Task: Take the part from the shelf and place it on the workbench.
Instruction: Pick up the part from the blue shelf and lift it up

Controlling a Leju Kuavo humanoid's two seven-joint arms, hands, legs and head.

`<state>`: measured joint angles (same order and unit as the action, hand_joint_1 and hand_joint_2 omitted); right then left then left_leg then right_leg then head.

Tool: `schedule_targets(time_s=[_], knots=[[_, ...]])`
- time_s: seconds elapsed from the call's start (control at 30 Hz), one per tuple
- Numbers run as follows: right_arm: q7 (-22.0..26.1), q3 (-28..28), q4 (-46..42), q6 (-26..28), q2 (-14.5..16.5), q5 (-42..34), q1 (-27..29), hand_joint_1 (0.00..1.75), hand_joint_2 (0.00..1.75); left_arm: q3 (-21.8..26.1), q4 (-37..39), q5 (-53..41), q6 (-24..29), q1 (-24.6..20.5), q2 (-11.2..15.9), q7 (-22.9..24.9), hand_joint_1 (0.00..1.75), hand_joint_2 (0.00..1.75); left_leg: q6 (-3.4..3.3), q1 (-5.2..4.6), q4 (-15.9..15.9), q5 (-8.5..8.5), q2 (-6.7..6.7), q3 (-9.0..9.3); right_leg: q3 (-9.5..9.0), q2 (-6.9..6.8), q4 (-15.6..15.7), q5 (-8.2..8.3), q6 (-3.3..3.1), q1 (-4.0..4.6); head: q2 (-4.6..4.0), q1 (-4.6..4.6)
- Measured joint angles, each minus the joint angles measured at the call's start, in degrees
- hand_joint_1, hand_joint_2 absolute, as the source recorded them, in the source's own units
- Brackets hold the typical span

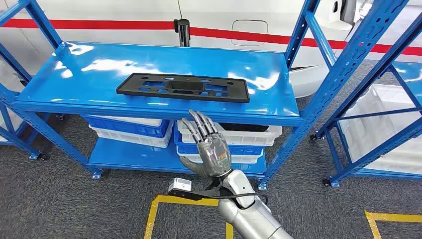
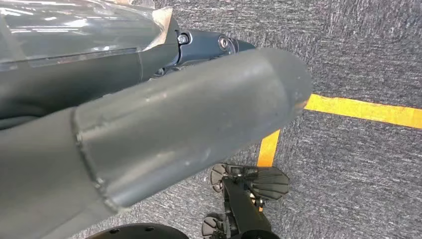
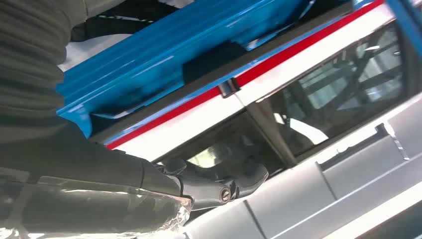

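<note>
Flat on the top deck of the blue shelf, a long black part, lying lengthwise along the deck and nearer its front lip than its back; placed so, probably, to be reachable from the aisle without leaning in. Raised in front of that lip, the right hand, palm down, fingers spread and extended toward the part, holding nothing; just short of the shelf edge and a little below deck height, not touching the part. Likely a pre-grasp posture: fingers kept straight to slide over or under a thin flat plate instead of curling early. Aimed toward the part's middle-right stretch, which should keep a long piece from tipping once lifted. Hanging low beside the body, the left hand, looking down on grey carpet and yellow floor tape; too close and blurred to tell whether open or closed. Below the top deck, stacked blue and white bins, out of the reach path. No desk visible here, so lifting, then turning away, judged as still to come; task barely begun.
</note>
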<state>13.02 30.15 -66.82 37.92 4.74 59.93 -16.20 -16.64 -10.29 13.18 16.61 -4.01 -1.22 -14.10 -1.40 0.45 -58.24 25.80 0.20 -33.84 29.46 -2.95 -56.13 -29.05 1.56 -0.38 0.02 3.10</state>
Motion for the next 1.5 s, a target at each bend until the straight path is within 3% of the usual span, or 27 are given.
schedule_targets(time_s=[1.17, 1.33, 1.4, 1.5], knots=[[-0.4, -0.6, -3.0, -4.2, -0.9, -0.2, 2.0, 0.0, 1.75, 0.0, 0.0, -0.7, 0.0, -0.5, -0.3, -0.2, 0.0, 0.0, 0.03, 0.19, 0.0, -0.01, 0.03, 0.02, -0.44, 0.02, 0.0, 0.01, -0.01, 0.22, 0.0, 0.0], [0.6, -0.5, -4.1, -4.6, -0.8, -0.4, 2.1, 0.0, 1.75, 0.0, 0.0, -0.2, 0.0, -0.6, -0.5, -2.3, 0.0, 0.0, -0.77, 0.16, 0.4, 0.11, -0.1, 0.11, -0.58, 0.06, 0.2, 0.01, 0.72, -0.47, 0.0, -0.02], [1.2, -0.4, -4.7, -4.8, -0.8, -0.6, 2.2, 0.0, 1.75, 0.1, -0.1, 0.1, 0.1, -0.7, -0.6, -3.4, 0.0, 0.0, -1.17, 0.56, 1.3, -0.32, -0.13, 0.68, 0.89, 1.09, -2.9, -1.42, 0.6, -0.42, 0.0, 0.0], [1.5, -0.3, -5.0, -5.0, -1.0, -0.7, 2.8, 0.0, 1.75, 0.1, -0.1, 0.1, 0.1, -1.0, -0.7, -4.0, 0.0, 0.0, -1.39, 0.72, 1.6, -0.44, -0.43, 0.92, 7.27, 2.48, -14.2, -5.6, 0.14, -0.7, 0.0, 0.0]])
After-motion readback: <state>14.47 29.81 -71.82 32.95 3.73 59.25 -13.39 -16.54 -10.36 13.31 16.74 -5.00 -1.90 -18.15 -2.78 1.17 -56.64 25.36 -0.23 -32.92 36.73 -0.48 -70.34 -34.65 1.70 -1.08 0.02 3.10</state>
